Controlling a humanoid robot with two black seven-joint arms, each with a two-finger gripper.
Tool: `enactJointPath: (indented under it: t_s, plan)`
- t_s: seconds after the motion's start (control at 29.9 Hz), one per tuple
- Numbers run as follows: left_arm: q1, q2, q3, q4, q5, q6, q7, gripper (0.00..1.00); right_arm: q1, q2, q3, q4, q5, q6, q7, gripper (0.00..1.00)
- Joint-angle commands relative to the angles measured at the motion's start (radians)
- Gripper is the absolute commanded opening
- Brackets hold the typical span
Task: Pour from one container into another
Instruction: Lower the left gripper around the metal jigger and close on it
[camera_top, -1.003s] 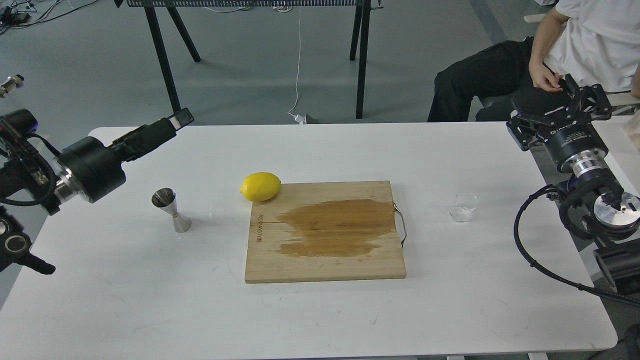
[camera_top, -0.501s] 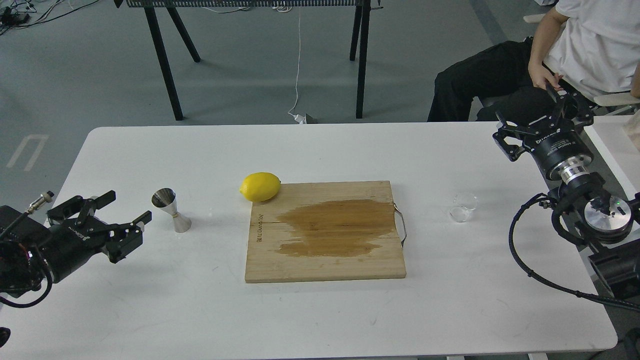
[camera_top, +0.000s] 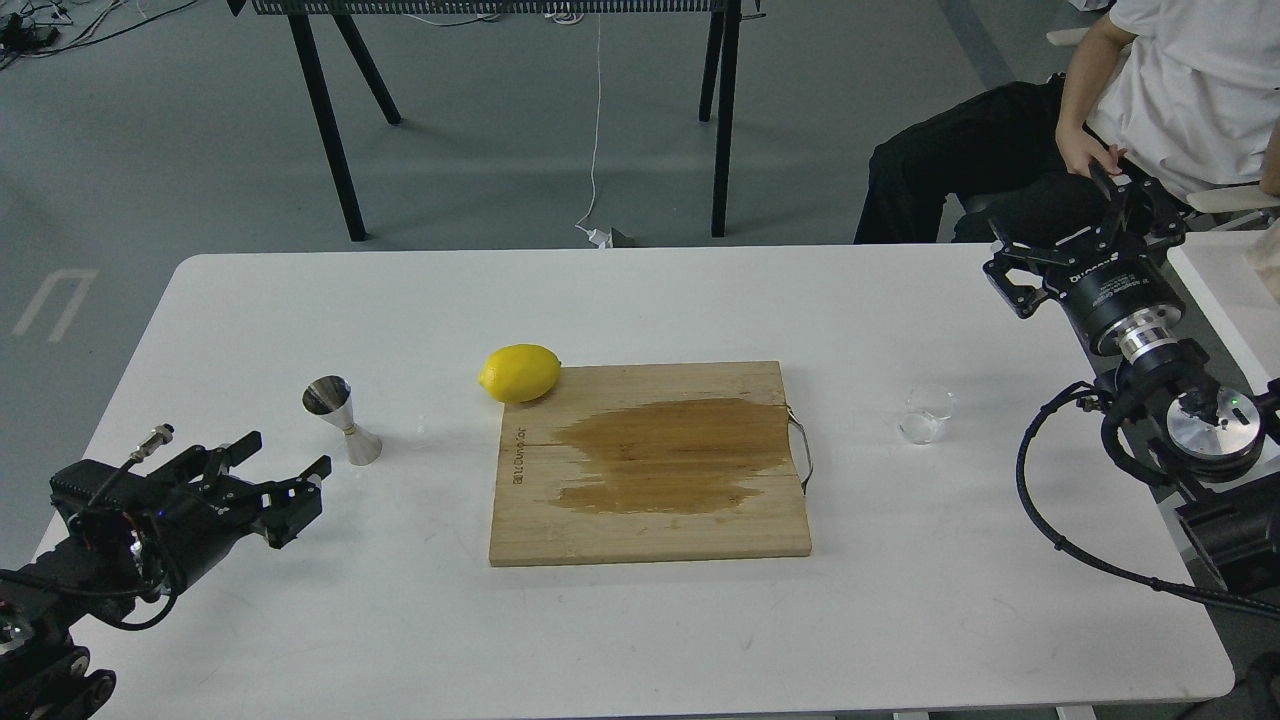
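The small clear glass cup stands upright on the white table, right of the cutting board. The steel jigger stands upright at the left. My left gripper hovers low over the table, just below and left of the jigger, its fingers spread open and holding nothing. My right gripper is raised at the table's far right edge, above and right of the glass cup, fingers spread open and empty.
A wooden cutting board with a dark wet stain and a metal handle lies in the middle. A yellow lemon rests at its far left corner. A seated person is behind the right gripper.
My left arm swung down from a raised pose and has moved a bit lower and rightward near the jigger. The right gripper shifted slightly. Cup, jigger and lemon stayed put.
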Motion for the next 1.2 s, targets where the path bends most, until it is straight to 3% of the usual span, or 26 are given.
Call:
enactJointPath:
  t_s: [0.0, 0.2, 0.5, 0.57, 0.67, 0.97, 1.17]
  plan:
    - [-0.042, -0.021, 0.043, 0.033, 0.000, 0.000, 0.002, 0.87, 0.000, 0.000, 0.002, -0.002, 0.000, 0.000, 0.000, 1.00]
    - [-0.089, -0.116, 0.066, 0.097, 0.000, 0.006, 0.009, 0.81, 0.000, -0.001, 0.003, -0.002, 0.000, 0.000, 0.004, 1.00]
    - [-0.138, -0.162, 0.076, 0.173, 0.000, 0.009, 0.009, 0.78, 0.000, -0.003, 0.005, -0.005, 0.000, 0.000, 0.004, 1.00]
    - [-0.146, -0.168, 0.076, 0.185, 0.000, 0.010, 0.011, 0.67, 0.000, -0.003, 0.005, -0.005, 0.000, 0.000, 0.004, 1.00]
    - [-0.152, -0.167, 0.076, 0.188, 0.000, 0.012, 0.009, 0.58, 0.000, -0.001, 0.005, -0.006, 0.000, 0.000, 0.004, 1.00]
    - [-0.158, -0.170, 0.078, 0.205, 0.000, 0.012, 0.005, 0.47, 0.000, 0.008, 0.058, -0.003, 0.000, 0.000, 0.006, 1.00]
    - [-0.163, -0.168, 0.078, 0.205, 0.000, 0.012, 0.003, 0.30, -0.001, 0.005, 0.058, -0.005, 0.000, 0.000, 0.006, 1.00]
